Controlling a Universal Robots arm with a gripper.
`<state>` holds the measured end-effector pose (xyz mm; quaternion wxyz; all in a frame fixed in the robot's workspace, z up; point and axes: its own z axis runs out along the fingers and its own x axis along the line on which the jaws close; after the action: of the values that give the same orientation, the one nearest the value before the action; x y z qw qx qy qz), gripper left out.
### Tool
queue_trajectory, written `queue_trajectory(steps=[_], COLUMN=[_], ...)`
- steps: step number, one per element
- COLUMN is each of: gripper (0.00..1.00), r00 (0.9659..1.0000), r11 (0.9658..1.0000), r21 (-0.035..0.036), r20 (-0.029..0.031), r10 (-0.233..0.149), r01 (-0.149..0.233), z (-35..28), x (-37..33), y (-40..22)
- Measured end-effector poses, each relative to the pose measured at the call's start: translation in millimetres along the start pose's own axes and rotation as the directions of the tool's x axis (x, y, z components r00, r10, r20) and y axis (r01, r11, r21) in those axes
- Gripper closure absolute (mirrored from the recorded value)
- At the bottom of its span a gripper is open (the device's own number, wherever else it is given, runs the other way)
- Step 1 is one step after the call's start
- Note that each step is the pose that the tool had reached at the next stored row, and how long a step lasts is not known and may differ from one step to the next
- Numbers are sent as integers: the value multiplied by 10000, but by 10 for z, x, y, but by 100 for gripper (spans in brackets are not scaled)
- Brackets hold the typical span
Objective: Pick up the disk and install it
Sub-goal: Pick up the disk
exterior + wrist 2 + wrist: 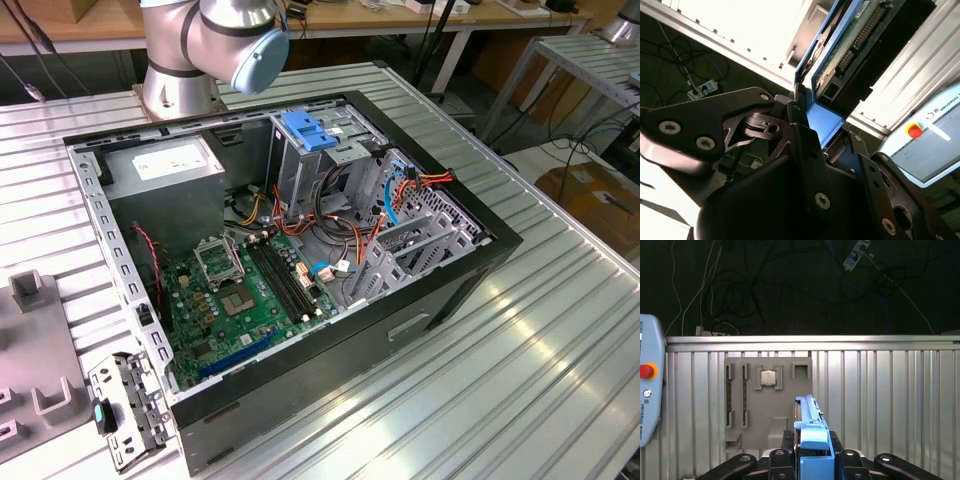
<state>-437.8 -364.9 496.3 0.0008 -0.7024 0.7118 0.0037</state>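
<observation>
In the first wrist view, the black two-finger gripper (812, 445) is clamping the disk (807, 412), a flat dark hard drive in a bright blue plastic carrier, with its jaws closing narrowly on the blue end tab. The disk is hanging edge-on over the ribbed silver metal table (880, 405), near the grey moulded plastic parts tray (752, 415).

Far end of disk (860, 40) cut off at picture edge, robot arm (215, 40) cropped too

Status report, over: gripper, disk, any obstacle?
Gripper shut on the disk, by its blue tab. Not yet in the open case. Gray fixture tray beyond.
</observation>
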Motion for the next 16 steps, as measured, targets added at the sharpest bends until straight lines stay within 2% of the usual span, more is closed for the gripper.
queue_trajectory(steps=[9,16], gripper=[63,63], r00=[10000,10000], r11=[10000,10000], r21=[-1,-1], r20=[-1,-1], r10=[0,0], r01=[0,0], z=[-1,-1], x=[-1,-2], y=[-73,-161])
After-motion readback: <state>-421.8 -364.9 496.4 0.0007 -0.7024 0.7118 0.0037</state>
